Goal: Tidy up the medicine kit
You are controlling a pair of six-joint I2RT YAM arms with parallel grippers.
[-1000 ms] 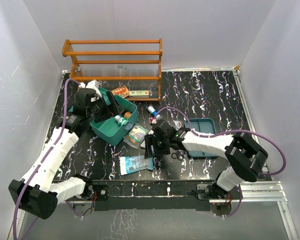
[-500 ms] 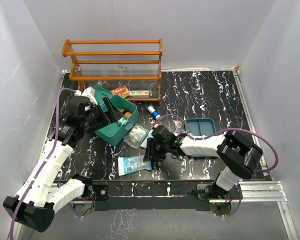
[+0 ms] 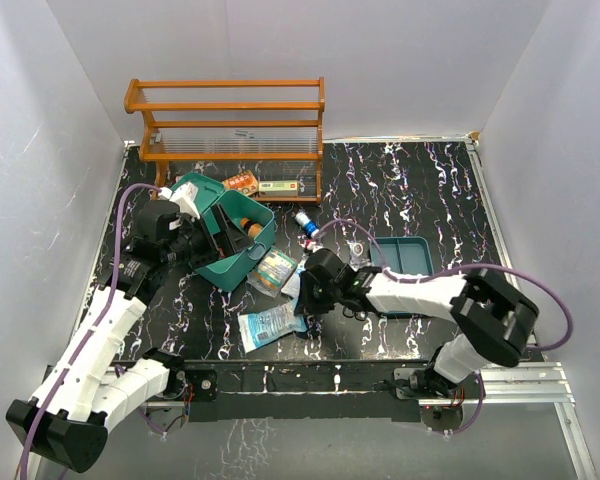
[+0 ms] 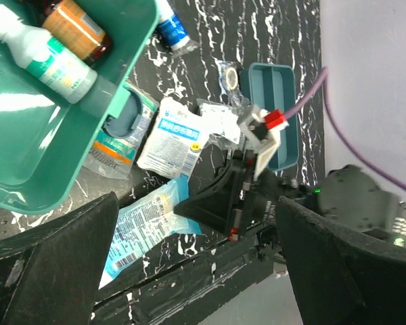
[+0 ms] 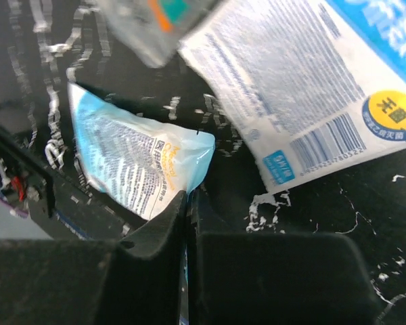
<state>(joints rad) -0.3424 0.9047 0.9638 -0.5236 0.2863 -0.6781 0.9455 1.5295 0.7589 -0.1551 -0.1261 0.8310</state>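
The medicine kit's teal box [image 3: 238,263] stands open at the left with a white green-labelled bottle [image 4: 44,51] and a brown bottle [image 4: 74,24] inside. Its darker insert tray [image 3: 405,262] lies apart to the right. My left gripper [image 3: 212,240] hangs open over the box's near-left rim, holding nothing; in its wrist view the left gripper [image 4: 196,271] looks past the teal box [image 4: 34,142]. My right gripper [image 3: 302,300] is shut on the edge of a light-blue sachet [image 3: 270,325]. The wrist view shows that sachet [image 5: 135,162] pinched between the right gripper's [image 5: 187,203] jaws.
An orange wooden rack [image 3: 230,125] stands at the back. A white sachet [image 5: 311,88], a green-and-orange packet [image 3: 272,270], a blue-capped bottle [image 3: 306,222] and a tape roll [image 4: 230,74] lie between box and tray. The table's near edge runs just past the sachet.
The right gripper has closed onto the light-blue sachet's edge. The left gripper opened fully and moved toward the near side of the box, which shifted slightly.
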